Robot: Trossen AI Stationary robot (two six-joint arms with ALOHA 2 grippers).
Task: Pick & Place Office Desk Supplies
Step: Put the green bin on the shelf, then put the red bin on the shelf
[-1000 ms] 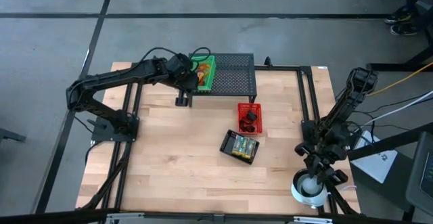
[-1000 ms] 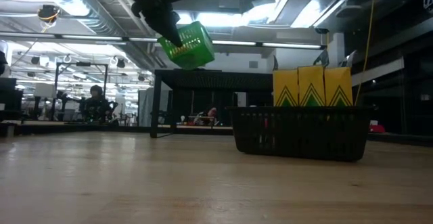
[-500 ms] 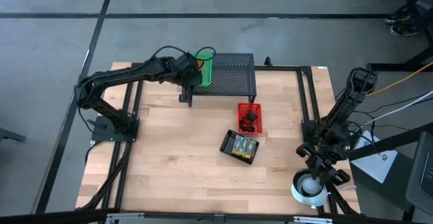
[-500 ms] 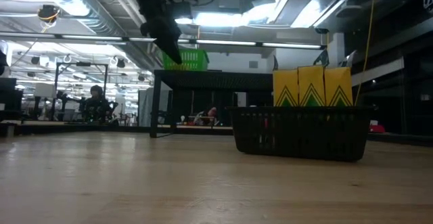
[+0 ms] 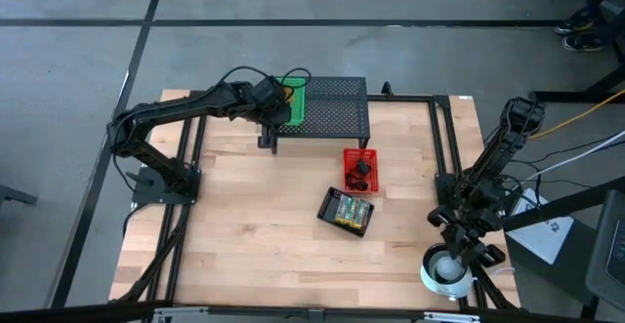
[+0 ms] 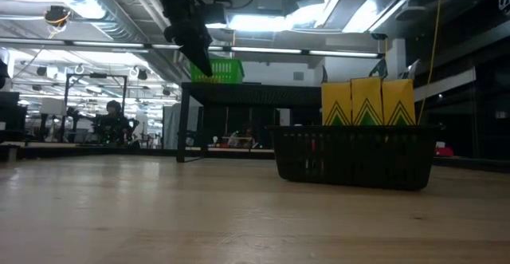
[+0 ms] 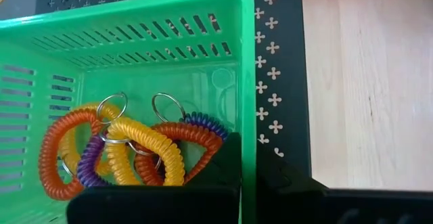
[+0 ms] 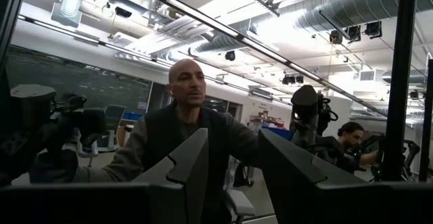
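High view: left gripper (image 5: 276, 120) sits at the left end of the black mesh stand (image 5: 337, 108), jaws clamped on the wall of the green basket (image 5: 294, 99), which rests on the stand's top. Looks like the placing step: basket set down, not yet released. Next move calls for opening the jaws and lifting clear without dragging the basket off the edge. Right arm waits at the table's right edge, right gripper (image 5: 463, 233) just above the round white object (image 5: 447, 270). Red basket (image 5: 359, 170) and a black basket (image 5: 346, 211) of yellow-green packets sit mid-table, the red one right by the stand's front edge.

Low view: green basket (image 6: 217, 70) level on the stand; black basket (image 6: 355, 155) stands in the foreground, packets (image 6: 367, 101) upright in it.

Left wrist view: coil loops (image 7: 122, 149) in orange, yellow and purple lie in the green basket (image 7: 135, 41); fingers pinch its near wall.

Right wrist view: the fingers (image 8: 196, 163) stand parted with nothing between them; people in the room behind.
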